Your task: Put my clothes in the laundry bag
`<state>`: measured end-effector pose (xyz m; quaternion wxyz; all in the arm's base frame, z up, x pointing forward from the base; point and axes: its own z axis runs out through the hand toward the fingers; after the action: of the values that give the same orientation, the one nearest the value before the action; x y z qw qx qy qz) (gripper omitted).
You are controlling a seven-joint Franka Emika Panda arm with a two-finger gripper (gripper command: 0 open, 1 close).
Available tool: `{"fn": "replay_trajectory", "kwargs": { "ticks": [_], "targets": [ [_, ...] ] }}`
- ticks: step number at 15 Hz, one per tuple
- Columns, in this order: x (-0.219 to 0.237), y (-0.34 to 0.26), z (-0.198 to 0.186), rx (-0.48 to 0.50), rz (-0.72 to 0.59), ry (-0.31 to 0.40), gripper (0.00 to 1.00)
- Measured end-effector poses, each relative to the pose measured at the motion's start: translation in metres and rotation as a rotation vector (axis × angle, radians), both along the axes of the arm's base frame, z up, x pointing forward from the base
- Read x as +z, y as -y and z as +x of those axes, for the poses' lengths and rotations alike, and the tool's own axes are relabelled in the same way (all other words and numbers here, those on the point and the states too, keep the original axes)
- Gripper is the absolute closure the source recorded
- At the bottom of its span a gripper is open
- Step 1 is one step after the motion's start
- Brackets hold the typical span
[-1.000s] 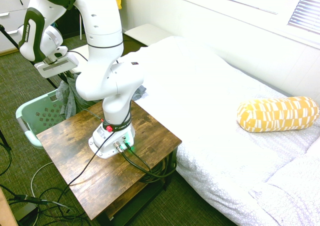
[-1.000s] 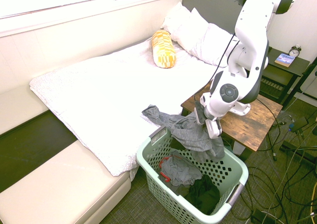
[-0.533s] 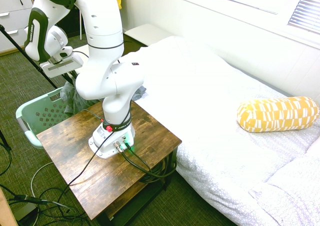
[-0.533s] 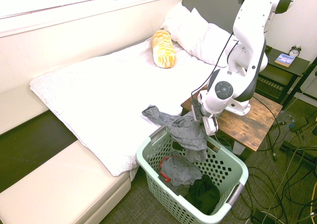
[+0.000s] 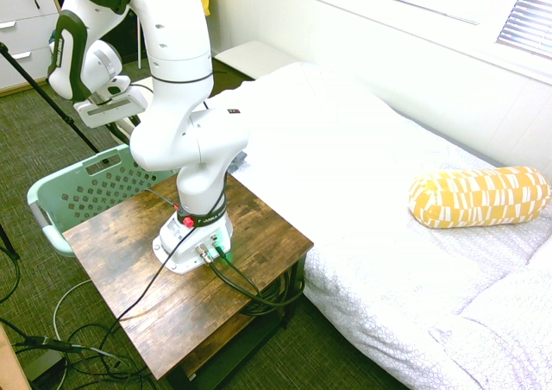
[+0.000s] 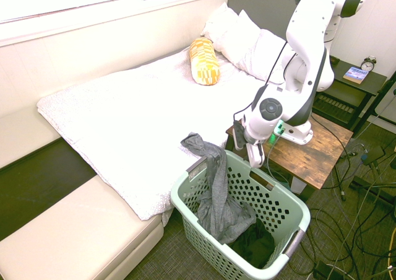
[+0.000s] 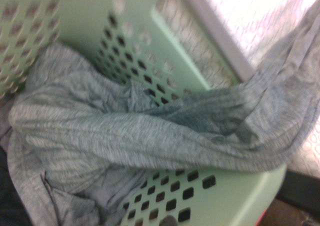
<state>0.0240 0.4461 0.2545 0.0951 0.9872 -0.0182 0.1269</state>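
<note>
The clothes (image 6: 216,193) hang lengthwise over the laundry bag's (image 6: 291,201) rim; the claw (image 6: 246,150) stands open, empty.

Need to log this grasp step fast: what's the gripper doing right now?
Gripper: open, holding nothing; the grey-blue fabric garment hangs over the mint-green perforated plastic basket's rim.

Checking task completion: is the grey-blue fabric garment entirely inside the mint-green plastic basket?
No: the grey-blue fabric garment drapes over the mint-green perforated basket's rim, one end on the white bed.
</note>
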Motion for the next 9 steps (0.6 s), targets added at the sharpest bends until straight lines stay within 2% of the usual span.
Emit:
{"fn": "replay_trajectory", "kwargs": {
  "ticks": [2, 5, 7, 9],
  "targets": [
    [0.001, -0.003, 0.075, -0.104, 0.054, 0.009, 0.0],
    [-0.019, 0.013, 0.178, -0.238, 0.07, -0.03, 0.0],
    [-0.039, 0.029, 0.227, -0.296, 0.066, -0.06, 0.0],
    [-0.055, 0.042, 0.256, -0.323, 0.067, -0.085, 0.0]
  ]
}}
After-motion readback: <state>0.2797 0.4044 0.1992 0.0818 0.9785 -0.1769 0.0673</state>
